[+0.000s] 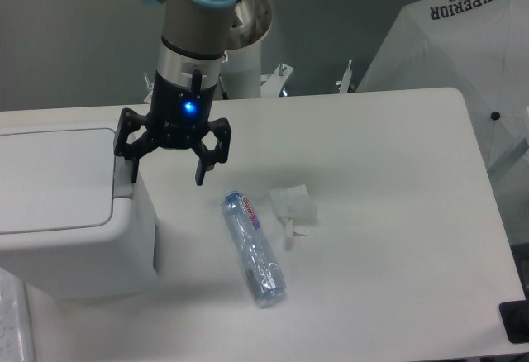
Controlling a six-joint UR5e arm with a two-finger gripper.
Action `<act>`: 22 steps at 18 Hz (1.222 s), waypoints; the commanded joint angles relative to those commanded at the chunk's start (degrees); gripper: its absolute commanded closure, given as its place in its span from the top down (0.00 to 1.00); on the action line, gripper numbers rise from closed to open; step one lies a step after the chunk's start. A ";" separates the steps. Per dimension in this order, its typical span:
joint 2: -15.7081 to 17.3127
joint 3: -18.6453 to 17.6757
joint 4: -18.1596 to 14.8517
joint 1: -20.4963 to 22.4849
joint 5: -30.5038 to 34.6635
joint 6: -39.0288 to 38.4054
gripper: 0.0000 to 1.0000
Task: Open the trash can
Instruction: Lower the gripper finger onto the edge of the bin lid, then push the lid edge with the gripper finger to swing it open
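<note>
Gripper (165, 166) seen in upper left of frame, fingers spread wide, nothing held between them; blue indicator light lit on its body. One fingertip is placed over the grey push-button strip (122, 178) at the right edge of the trash can (74, 213); whether contact has been made cannot be told. The other fingertip hangs out over the tabletop (380, 213), past the bin's side wall.

Trash can occupies the left of frame, a large white box with a flat lid (51, 178), lid lying closed. Task judged not yet done; pressing step appears to be in hand.

To the right of the bin, lower centre of frame, a clear plastic bottle (253, 249) is lying on its side, and just beside it a crumpled white tissue (293, 206). Both are apart from the gripper.

Risks noted:
- Button strip is narrow; a fingertip landing on the lid edge instead would pin the lid shut rather than release it.
- Fingertip could slide off the rounded corner and down the side wall if the descent is offset to the right.
- If the lid springs up, it may strike the gripper body held just above its edge.
- The outer finger could be brought down near the bottle cap.
</note>
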 joint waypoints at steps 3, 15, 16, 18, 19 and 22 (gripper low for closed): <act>-0.09 -0.09 0.00 0.09 0.00 0.09 1.00; -0.09 -0.18 0.00 0.09 0.00 0.09 1.00; -0.09 -0.09 0.00 0.09 0.00 0.09 1.00; -0.17 -0.09 0.09 0.09 0.00 0.09 1.00; -0.18 -0.09 0.00 0.09 -0.09 0.09 1.00; -0.09 0.70 0.26 0.09 -0.17 0.26 1.00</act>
